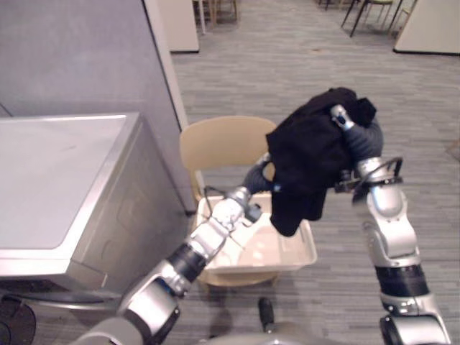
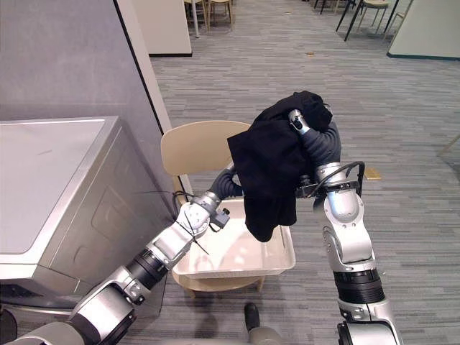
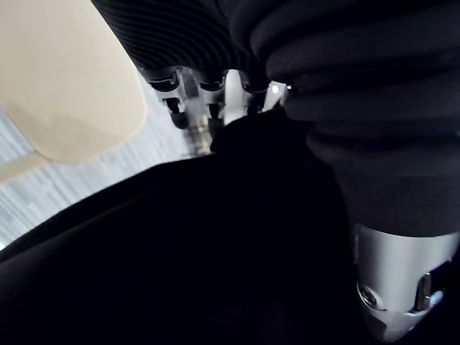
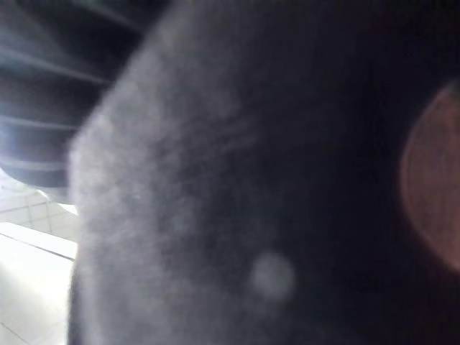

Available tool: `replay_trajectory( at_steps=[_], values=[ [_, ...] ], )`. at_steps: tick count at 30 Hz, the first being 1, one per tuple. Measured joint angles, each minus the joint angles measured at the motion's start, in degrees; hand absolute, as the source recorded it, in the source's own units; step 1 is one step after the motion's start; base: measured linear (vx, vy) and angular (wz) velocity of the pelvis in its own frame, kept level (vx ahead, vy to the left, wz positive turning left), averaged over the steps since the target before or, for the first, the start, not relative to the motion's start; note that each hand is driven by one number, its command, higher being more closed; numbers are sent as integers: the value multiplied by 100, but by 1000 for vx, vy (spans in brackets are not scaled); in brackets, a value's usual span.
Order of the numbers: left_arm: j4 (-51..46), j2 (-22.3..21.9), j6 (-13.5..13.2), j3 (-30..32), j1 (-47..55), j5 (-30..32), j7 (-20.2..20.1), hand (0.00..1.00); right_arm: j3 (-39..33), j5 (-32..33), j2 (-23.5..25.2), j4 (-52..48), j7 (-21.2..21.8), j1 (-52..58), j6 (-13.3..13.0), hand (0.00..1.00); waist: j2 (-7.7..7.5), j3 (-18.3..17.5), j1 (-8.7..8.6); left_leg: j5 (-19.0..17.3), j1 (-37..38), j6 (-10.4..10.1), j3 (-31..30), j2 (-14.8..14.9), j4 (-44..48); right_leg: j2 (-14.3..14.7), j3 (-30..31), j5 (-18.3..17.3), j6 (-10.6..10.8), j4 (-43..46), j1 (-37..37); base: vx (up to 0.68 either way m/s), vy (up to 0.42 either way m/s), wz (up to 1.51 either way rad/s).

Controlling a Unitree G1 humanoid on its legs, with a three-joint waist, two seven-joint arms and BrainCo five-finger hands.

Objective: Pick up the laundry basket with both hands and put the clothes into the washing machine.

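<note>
The black garment hangs draped over my right hand, at twelve o'clock above the basket. My left hand reaches into it. I cannot tell either hand's grip.

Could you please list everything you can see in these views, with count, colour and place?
garment: one, black, held up above the laundry basket, draped over both hands.
laundry basket: one, cream, on the chair's seat.
chair: one, beige, beside the washing machine.
washing machine: one, silver-grey, at the robot's left.
partition wall: one, grey, behind the washing machine.
carpet: one, grey, across the floor.
far chairs: several, dark-legged, at the room's far end.
left hand: one, silver, behind the garment.
right hand: one, silver, at the garment's top.
</note>
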Motion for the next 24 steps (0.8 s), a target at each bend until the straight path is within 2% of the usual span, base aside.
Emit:
replay_trajectory(
  at_steps=[7,11,12,19,24],
  values=[
    [363,-338,18,-540,-636,-215,-31,0,84,0,28,-387,-4,134,-3,100,66,-39,-31,-7,54,9,101,-29,-87,-7,98,-2,27,9,0,-3,25,-7],
    [364,-402,15,-616,-810,-215,-14,0,95,10,169,-489,-7,197,-39,100,123,-75,-159,-7,101,10,119,-41,-102,-12,116,-2,27,18,1,8,9,-2],
    [365,-429,15,-663,-836,-220,-10,100,97,47,193,-489,-7,232,-51,100,143,-88,-174,-7,108,10,136,-44,-112,-12,130,-2,27,19,2,-1,12,-5],
    [473,-625,7,-809,-1077,-335,7,100,288,50,271,-513,-18,280,-67,100,188,-115,-294,-6,187,10,174,-48,-170,-11,164,-21,53,27,25,-5,4,-2],
    [483,-655,7,-806,-1079,-336,10,100,267,50,469,-677,-32,550,-156,100,211,-130,-313,-8,185,14,259,-55,-180,6,227,-26,76,27,24,-8,7,-8]
  ],
)
